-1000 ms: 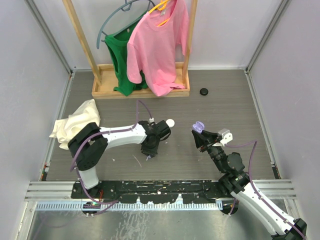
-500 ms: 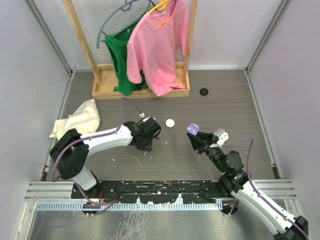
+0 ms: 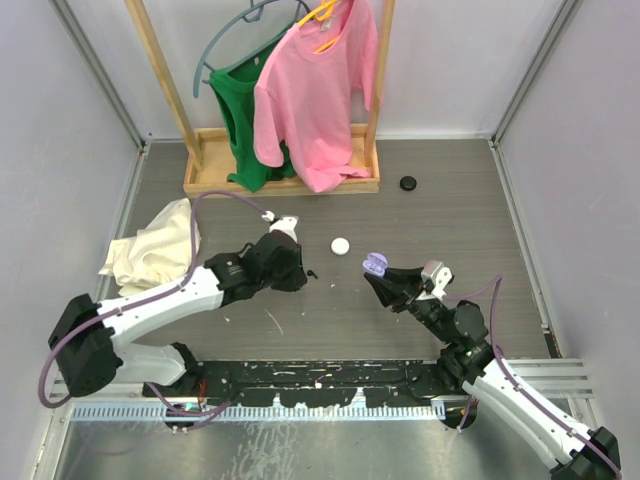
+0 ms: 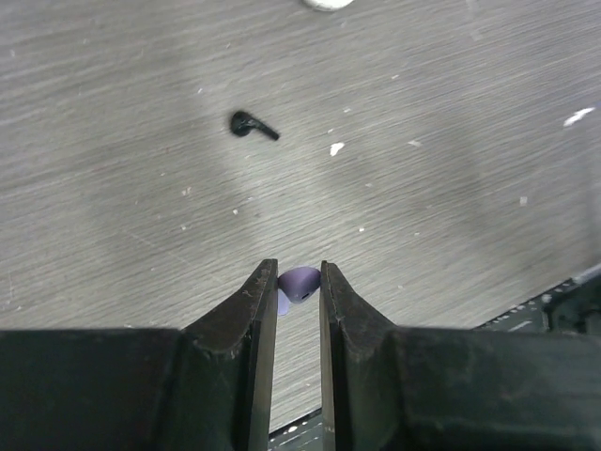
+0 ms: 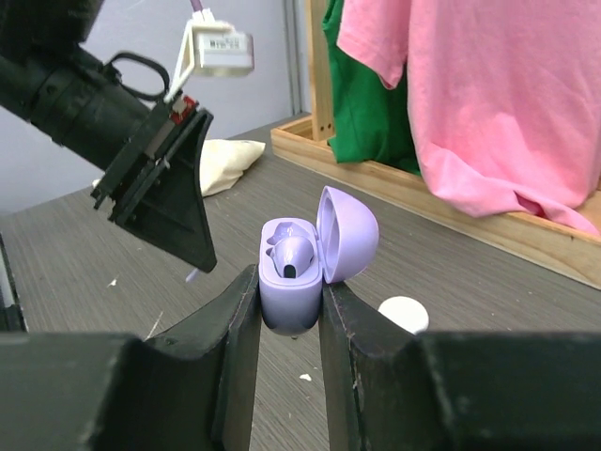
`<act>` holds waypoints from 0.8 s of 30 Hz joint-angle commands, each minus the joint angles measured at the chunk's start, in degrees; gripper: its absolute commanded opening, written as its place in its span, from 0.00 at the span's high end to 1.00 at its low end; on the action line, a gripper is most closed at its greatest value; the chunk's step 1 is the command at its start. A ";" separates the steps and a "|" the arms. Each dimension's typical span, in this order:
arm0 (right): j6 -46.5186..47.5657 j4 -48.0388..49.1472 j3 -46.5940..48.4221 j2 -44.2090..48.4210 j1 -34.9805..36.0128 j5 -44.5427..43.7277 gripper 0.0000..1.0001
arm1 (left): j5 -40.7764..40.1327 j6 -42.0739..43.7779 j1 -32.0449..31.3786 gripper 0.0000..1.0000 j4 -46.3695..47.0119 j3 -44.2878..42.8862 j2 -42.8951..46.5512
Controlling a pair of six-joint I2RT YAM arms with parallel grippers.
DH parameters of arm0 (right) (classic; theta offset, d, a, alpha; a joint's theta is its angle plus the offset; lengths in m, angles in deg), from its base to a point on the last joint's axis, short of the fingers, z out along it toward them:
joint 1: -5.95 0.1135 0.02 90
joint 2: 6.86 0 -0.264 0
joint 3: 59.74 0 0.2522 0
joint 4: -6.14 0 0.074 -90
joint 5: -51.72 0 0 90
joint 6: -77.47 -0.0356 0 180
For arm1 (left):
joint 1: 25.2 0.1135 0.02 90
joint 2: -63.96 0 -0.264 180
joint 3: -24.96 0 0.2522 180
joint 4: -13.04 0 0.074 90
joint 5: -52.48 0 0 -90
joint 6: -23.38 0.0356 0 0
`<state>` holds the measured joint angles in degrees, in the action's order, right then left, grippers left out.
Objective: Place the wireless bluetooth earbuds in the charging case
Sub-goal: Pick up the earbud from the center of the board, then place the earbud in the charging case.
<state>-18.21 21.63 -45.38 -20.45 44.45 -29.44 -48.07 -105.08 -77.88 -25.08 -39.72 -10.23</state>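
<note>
My left gripper (image 4: 295,272) is shut on a lilac earbud (image 4: 300,282), pinched at the fingertips above the table. In the top view that gripper (image 3: 303,270) sits left of centre. A black earbud (image 4: 252,123) lies loose on the table beyond it. My right gripper (image 5: 289,305) is shut on the lilac charging case (image 5: 291,291), held upright with its lid (image 5: 349,235) open. One lilac earbud (image 5: 291,254) sits in a slot of the case. In the top view the case (image 3: 376,264) is a short way right of the left gripper. The left gripper's fingers (image 5: 178,221) show close at the case's left.
A white round disc (image 3: 341,245) lies on the table between and behind the grippers. A black disc (image 3: 407,183) lies further back. A wooden rack (image 3: 280,180) with green and pink shirts stands at the back. A cream cloth (image 3: 155,250) lies at left.
My left arm has swung its elbow out to the left and its gripper has come up off the table with the lilac earbud. My right gripper has carried the case leftward toward it.
</note>
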 commanded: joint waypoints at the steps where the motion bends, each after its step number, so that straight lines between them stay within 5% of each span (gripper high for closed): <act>1: 1.06 5.54 -1.52 -1.08 0.15 4.06 0.99 | 1.46 3.00 0.28 0.79 8.42 0.88 5.97; 24: 0.88 8.09 -0.30 -5.25 0.17 11.51 0.99 | 14.21 5.90 -2.86 0.79 28.77 1.10 14.21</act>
<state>-17.77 25.78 -45.38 -25.04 44.45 -19.24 -36.55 -101.40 -79.22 -5.54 -38.03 3.52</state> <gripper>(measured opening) 0.332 0.218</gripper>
